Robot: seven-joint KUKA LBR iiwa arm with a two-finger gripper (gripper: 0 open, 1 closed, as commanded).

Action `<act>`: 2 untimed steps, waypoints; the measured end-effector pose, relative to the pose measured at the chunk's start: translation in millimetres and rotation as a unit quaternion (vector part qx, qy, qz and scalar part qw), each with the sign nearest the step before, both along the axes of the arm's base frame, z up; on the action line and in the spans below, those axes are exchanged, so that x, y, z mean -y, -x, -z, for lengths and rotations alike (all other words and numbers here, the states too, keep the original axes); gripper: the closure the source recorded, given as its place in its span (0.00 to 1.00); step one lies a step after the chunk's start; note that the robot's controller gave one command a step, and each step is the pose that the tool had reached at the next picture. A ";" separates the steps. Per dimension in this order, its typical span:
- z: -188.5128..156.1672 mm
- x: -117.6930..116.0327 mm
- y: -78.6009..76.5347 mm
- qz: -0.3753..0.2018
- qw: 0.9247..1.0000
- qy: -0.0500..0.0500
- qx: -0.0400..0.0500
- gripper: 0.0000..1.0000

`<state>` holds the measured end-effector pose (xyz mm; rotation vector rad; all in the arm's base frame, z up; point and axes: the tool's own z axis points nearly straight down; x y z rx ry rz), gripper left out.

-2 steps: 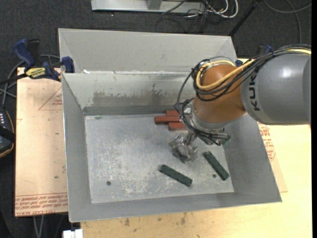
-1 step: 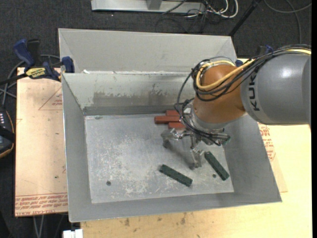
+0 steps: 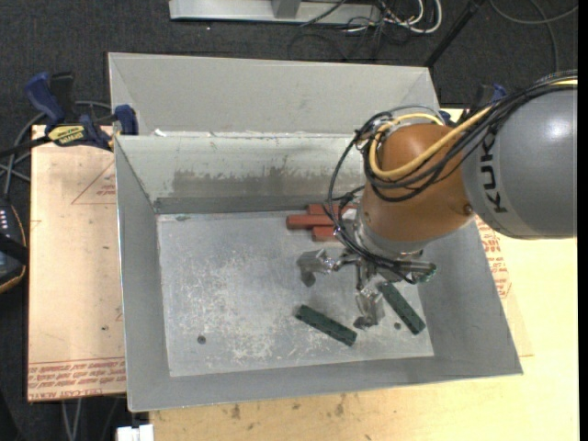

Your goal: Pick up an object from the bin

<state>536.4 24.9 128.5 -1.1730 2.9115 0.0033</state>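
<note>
The bin is dull grey metal, its floor scuffed. The dark green bar left of the pincer looks matt, the orange cover above it glossy.

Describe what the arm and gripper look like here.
The arm is a thick, rounded grey link with black KUKA lettering. An orange dome-shaped cover caps the wrist, with black and yellow cables looped over it. Below is a silvery metal gripper.

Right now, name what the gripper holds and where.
Cannot be told: the gripper hangs between the front dark green bar and the right-hand dark green bar, no hold visible.
</note>
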 end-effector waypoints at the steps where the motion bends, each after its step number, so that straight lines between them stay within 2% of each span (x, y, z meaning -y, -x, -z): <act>1: 52.5 8.2 39.7 0.088 0.996 0.000 0.003 0.00; 2: 58.6 28.4 3.7 0.177 0.984 0.000 0.000 0.00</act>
